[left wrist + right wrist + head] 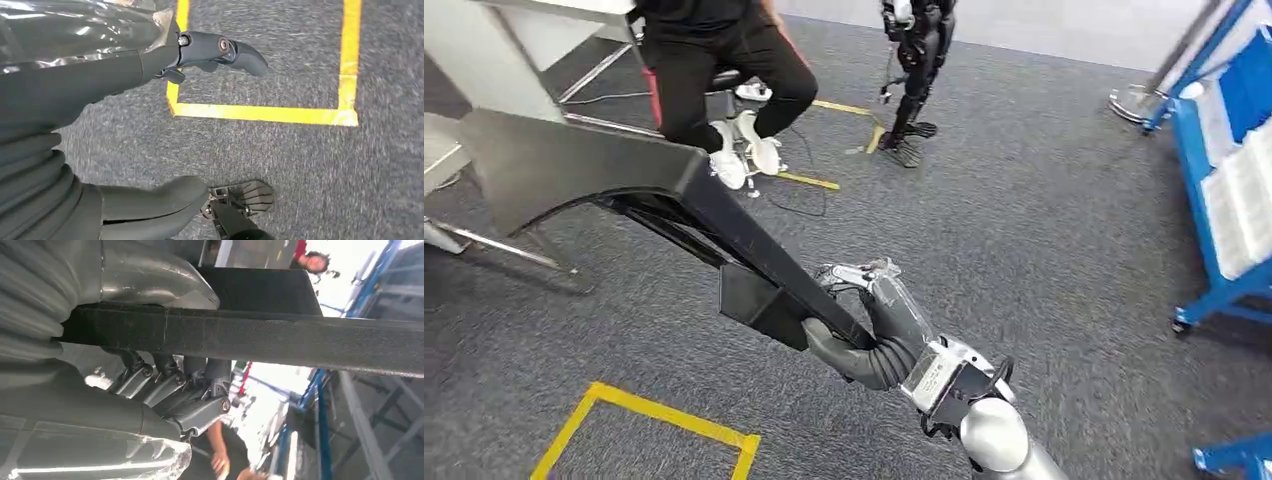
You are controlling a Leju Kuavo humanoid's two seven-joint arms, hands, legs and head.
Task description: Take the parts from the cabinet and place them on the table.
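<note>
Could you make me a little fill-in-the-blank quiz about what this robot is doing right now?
1. The long black part is gripped by the robot's ____ hand.
2. The tape square on the carpet is ____ in colour.
3. The left hand holds ____.
4. The racks at the right are painted ____.

Missing words: right; yellow; nothing; blue.

Even, soft indoor light in the head view; the right wrist view's background is blown out white, perhaps backlit, and blurred.
</note>
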